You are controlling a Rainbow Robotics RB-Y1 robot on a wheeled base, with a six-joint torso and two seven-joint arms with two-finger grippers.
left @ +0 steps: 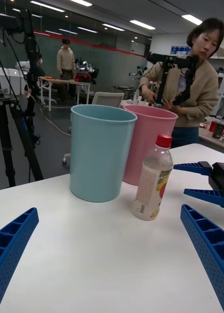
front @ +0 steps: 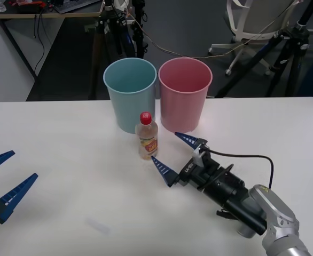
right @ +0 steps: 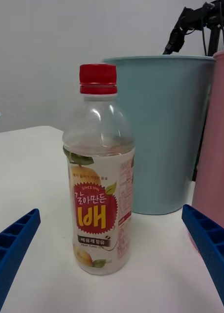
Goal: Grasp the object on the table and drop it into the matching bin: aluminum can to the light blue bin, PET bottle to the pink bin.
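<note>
My right gripper [front: 173, 152] hangs spread beside the upright bottle [front: 147, 136], not touching it; label reads "배". It stands before the blue bin [front: 130, 93] and pink bin [front: 184, 93]. My left gripper [front: 4, 178] waits, spread.

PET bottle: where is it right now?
In the front view the PET bottle stands upright on the table, just before the gap between light blue bin and pink bin, with the open right gripper beside it.

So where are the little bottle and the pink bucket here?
PET bottle [front: 147, 140]: front view, on its yellow-orange label.
pink bin [front: 183, 101]: front view, on its outer wall facing the robot.
</note>
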